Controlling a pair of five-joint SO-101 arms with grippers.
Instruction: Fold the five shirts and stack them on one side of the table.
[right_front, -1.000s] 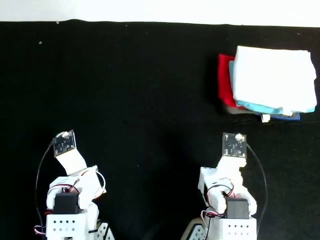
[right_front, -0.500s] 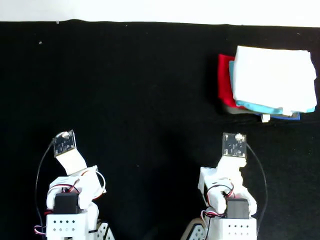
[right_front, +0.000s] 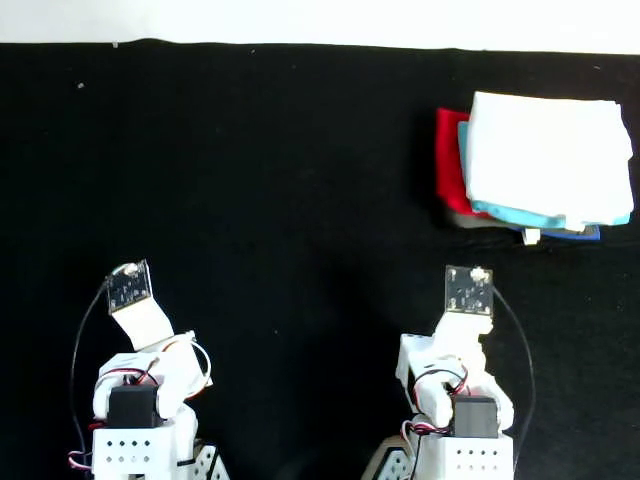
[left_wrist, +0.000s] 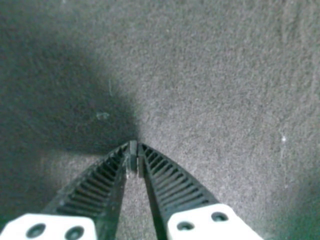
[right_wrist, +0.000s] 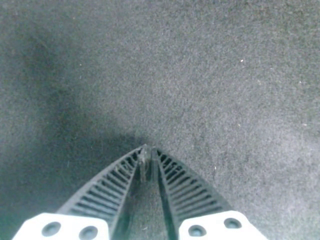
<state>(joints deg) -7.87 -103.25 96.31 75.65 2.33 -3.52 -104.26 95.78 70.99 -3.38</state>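
Note:
A stack of folded shirts (right_front: 540, 165) lies at the back right of the black table (right_front: 280, 180): a white one on top, then light blue, a red edge on the left, dark blue and grey at the bottom. Both arms are drawn back at the near edge, the left arm (right_front: 140, 330) at the near left and the right arm (right_front: 465, 330) at the near right. My left gripper (left_wrist: 134, 150) is shut with its tips touching above bare cloth. My right gripper (right_wrist: 146, 152) is likewise shut on nothing, far from the stack.
The black cloth covers the table up to a white strip (right_front: 320, 20) along the far edge. Wide free room lies across the left and middle.

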